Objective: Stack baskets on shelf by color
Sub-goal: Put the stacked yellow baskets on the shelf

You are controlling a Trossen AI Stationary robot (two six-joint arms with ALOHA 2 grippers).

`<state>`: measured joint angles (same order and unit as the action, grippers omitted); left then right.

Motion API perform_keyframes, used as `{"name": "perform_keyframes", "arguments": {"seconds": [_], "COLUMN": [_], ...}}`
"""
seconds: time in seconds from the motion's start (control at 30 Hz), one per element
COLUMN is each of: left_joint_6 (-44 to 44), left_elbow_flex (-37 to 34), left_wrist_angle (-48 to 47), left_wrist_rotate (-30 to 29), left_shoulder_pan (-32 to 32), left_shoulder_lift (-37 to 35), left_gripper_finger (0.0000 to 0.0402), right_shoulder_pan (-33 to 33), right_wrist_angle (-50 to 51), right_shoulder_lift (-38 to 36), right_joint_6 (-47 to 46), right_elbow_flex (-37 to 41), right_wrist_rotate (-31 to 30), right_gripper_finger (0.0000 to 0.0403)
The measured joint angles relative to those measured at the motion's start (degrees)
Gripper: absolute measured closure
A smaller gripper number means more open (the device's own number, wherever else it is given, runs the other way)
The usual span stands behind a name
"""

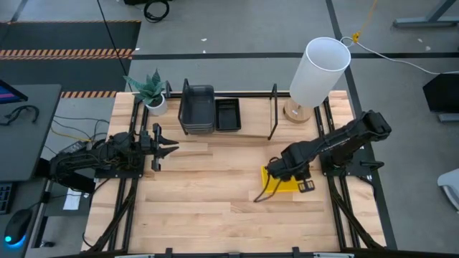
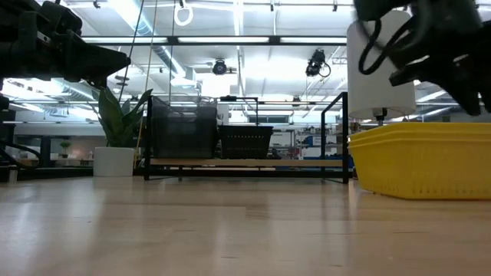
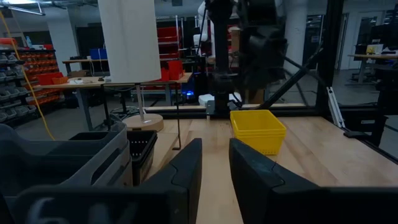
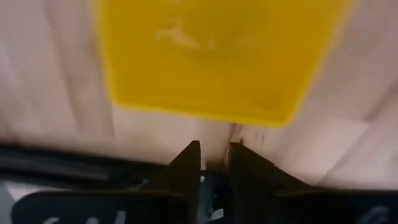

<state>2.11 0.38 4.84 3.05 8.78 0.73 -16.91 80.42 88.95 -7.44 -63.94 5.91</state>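
Yellow baskets: nested stack on worktop, right of centre, well apart from shelf. Grey baskets and black mesh baskets already on shelf, side by side.

Right gripper above yellow stack, fingers narrowly apart, pinching nothing.

Left gripper waits at left side, narrow gap, empty.

Judgement: thin plastic, light, slightly flexible, smooth; nested stack may separate. Best hold: pinch on rim wall, short side.

Right arm covers most of the yellow baskets in the high view, count unclear; low view cuts them off at the right edge; right wrist view is blurred, basket rim cropped at top; right gripper fingertips show a narrow gap, grip unreadable; dark grey baskets stack count unclear.
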Motion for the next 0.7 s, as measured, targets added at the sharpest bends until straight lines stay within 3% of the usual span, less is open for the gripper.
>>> {"name": "perform_keyframes", "arguments": {"seconds": [0.13,0.3,0.47,0.6,0.7], "left_joint_6": [0.0,0.0,0.01,0.0,0.0], "left_elbow_flex": [0.0,0.0,0.0,0.0,0.0], "left_wrist_angle": [0.0,0.0,0.0,0.0,0.0], "left_wrist_rotate": [0.0,0.0,0.01,0.02,0.02], "left_shoulder_pan": [0.0,0.0,0.0,0.0,0.0], "left_shoulder_lift": [-0.02,0.0,-0.01,-0.02,-0.02], "left_gripper_finger": [0.0317,0.0321,0.0314,0.0313,0.0318], "right_shoulder_pan": [-2.82,-4.46,-3.46,-1.08,-0.09], "right_wrist_angle": [0.3,-3.35,-9.98,-20.05,-27.0], "right_shoulder_lift": [0.0,0.02,0.02,0.02,0.02], "right_joint_6": [3.92,-3.76,-20.28,-41.18,-47.34], "right_elbow_flex": [0.0,-0.61,-4.36,-5.42,-4.9], "right_wrist_rotate": [1.61,-1.05,-2.67,-3.83,-4.1], "right_gripper_finger": [0.0319,0.0316,0.0318,0.0317,0.0312]}}
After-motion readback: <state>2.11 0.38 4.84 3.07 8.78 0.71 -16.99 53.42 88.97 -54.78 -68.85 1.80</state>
